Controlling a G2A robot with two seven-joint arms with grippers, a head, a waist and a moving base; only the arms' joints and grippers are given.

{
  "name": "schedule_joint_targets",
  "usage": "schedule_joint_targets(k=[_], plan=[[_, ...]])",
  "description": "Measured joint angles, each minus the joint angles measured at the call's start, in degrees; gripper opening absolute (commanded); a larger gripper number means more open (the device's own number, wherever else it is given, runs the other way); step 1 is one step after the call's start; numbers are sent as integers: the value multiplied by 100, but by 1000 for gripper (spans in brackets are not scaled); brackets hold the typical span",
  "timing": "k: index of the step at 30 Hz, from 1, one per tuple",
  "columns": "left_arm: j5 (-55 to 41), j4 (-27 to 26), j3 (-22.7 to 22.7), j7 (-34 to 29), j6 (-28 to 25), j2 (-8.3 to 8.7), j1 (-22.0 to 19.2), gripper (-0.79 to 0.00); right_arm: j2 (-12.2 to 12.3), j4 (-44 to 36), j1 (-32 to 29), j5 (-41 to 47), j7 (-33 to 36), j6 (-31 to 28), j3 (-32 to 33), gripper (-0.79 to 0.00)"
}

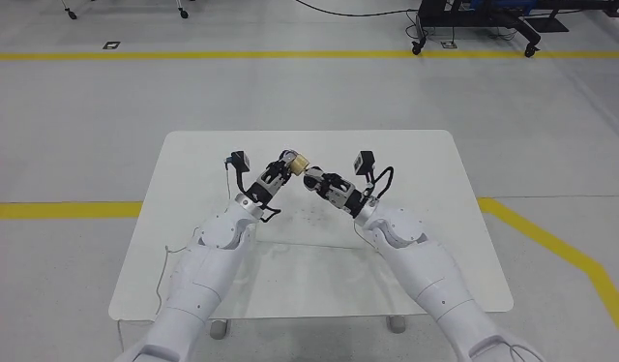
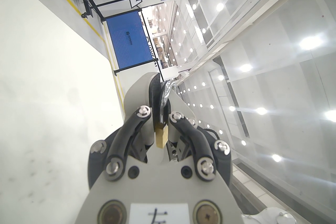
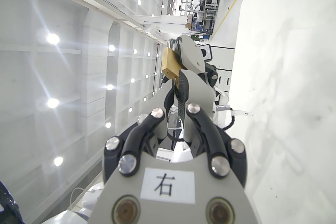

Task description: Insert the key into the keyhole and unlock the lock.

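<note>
- The left gripper (image 2: 163, 86) is raised above the middle of the table (image 1: 426, 168), its fingers pressed together on the lock (image 3: 170, 62).
- The lock is brass. Its body sticks out past the left fingertips, clear of the table.
- In the left wrist view, a brass part and a silvery metal part sit between the pads. Which parts of the lock they are cannot be told.
- The right gripper (image 1: 313, 177) faces the left one tip to tip, also off the table, with its fingers closed on the key (image 3: 175, 81).
- Only a sliver of the key shows between the dark ribbed pads.
- The key's tip is at the near end of the lock body. Whether it has entered the keyhole cannot be told.
</note>
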Motion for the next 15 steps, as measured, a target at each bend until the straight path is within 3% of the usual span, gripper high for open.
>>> schedule_joint_targets(k=[6, 15], plan=[[135, -64, -17, 111, -161, 15, 43, -785, -22, 29, -11, 342, 219, 24, 6, -785], [162, -65, 16, -39, -567, 27, 76, -785, -112, 341, -40, 2601, 1611, 580, 228, -785]])
